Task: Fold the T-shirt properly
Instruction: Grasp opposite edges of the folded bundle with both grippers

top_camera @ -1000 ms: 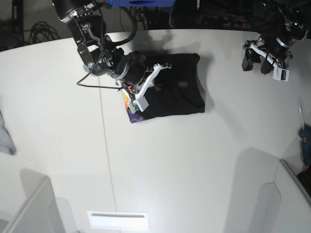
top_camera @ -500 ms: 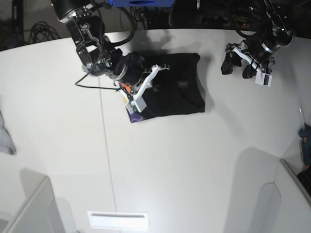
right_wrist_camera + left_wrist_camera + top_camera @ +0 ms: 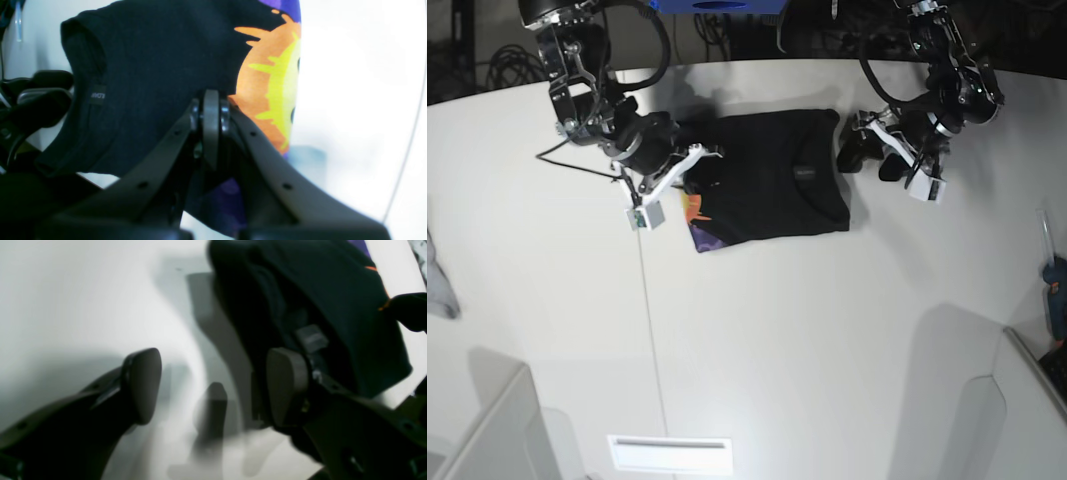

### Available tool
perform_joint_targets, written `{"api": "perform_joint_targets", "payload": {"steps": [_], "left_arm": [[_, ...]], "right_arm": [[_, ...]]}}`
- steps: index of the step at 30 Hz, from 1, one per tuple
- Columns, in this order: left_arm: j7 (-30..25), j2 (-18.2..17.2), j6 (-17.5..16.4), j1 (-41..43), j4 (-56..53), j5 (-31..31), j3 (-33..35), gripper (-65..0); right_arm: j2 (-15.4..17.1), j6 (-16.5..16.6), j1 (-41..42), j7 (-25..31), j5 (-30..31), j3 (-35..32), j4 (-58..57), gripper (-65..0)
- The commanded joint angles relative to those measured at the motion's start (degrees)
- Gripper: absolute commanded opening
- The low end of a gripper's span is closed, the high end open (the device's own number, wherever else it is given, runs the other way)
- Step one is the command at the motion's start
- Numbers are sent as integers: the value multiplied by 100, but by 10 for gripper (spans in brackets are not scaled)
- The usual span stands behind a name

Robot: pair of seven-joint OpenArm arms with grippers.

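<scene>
The black T-shirt (image 3: 772, 180) lies folded into a rectangle at the back middle of the white table, with a strip of purple, orange and yellow print (image 3: 272, 80) showing along its left edge. My right gripper (image 3: 211, 110) is shut at that left edge (image 3: 699, 178), well above the cloth; no cloth shows between its fingertips. Just off the shirt's right edge, my left gripper (image 3: 870, 160) is open. In the left wrist view its pads (image 3: 143, 383) stand wide apart above the bare table, with the T-shirt (image 3: 333, 296) beside the right pad.
A small light-grey cloth (image 3: 437, 285) lies at the table's left edge. A white slotted plate (image 3: 667, 452) sits at the front. Grey panels stand at the front left (image 3: 487, 430) and front right (image 3: 1017, 410). A blue-handled tool (image 3: 1055, 295) is at the right edge.
My left arm has swung in from the far right to the shirt's right edge, its gripper still open. The right gripper has drawn back leftward from over the shirt to its left edge.
</scene>
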Motion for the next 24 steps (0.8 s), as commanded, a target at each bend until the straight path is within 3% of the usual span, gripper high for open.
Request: {"api": "perform_joint_targets", "payload": {"steps": [1, 6, 14, 18, 21, 24], "left_arm": [[-56, -27, -52, -28, 61, -124, 74, -178], [-65, 114, -52, -186, -35, -124, 593, -178], [-56, 307, -52, -415, -563, -124, 672, -178], [-83, 272, -52, -37, 79, -124, 531, -179], [-48, 263, -52, 210, 615, -133, 39, -179], [269, 272, -52, 183, 615, -449, -260, -179]], "right_arm": [[6, 42, -17, 84, 56, 28, 128, -650], [14, 42, -26, 84, 38, 28, 119, -650], [14, 42, -35, 57, 38, 19, 119, -650], [155, 42, -79, 84, 47, 19, 119, -650], [181, 42, -87, 84, 47, 28, 119, -650], [164, 42, -79, 84, 47, 28, 110, -650]]}}
